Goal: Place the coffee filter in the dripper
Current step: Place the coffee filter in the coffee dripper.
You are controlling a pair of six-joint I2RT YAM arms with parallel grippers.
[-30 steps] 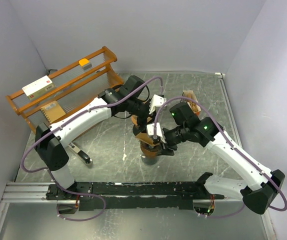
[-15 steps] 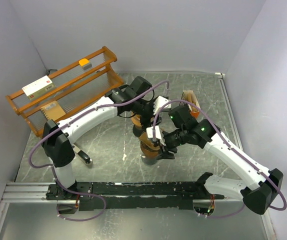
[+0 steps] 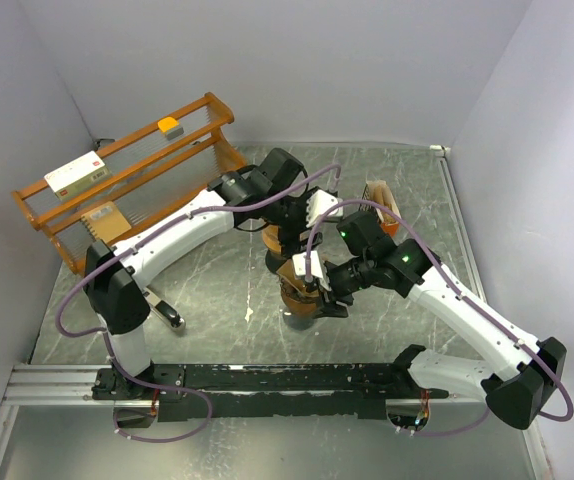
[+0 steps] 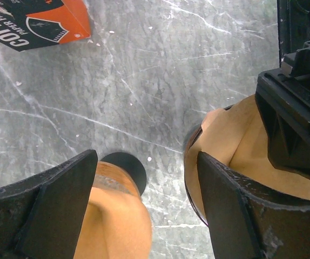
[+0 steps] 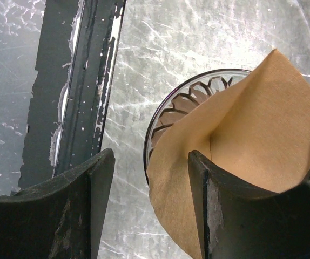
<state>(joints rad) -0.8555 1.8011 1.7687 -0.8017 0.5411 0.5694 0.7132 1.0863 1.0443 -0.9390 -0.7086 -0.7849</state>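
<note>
The brown paper coffee filter (image 5: 252, 124) sits opened as a cone in the glass dripper (image 5: 182, 94), one side rising over the ribbed rim. My right gripper (image 5: 150, 155) is open at the filter's near edge: one finger (image 5: 209, 210) lies against the paper and the other stands clear over the table. In the top view the dripper (image 3: 300, 305) is mid-table under both grippers. My left gripper (image 4: 146, 157) is open just behind it, with the filter (image 4: 225, 145) beside its right finger.
A brown object with a black base (image 4: 123, 171) stands by my left finger. An orange and black filter box (image 4: 31, 21) lies further off. A wooden rack (image 3: 127, 170) with boxes fills the back left, and a black-handled tool (image 3: 162, 308) lies at the front left.
My left arm has shifted slightly right. My right gripper's jaws have widened a little.
</note>
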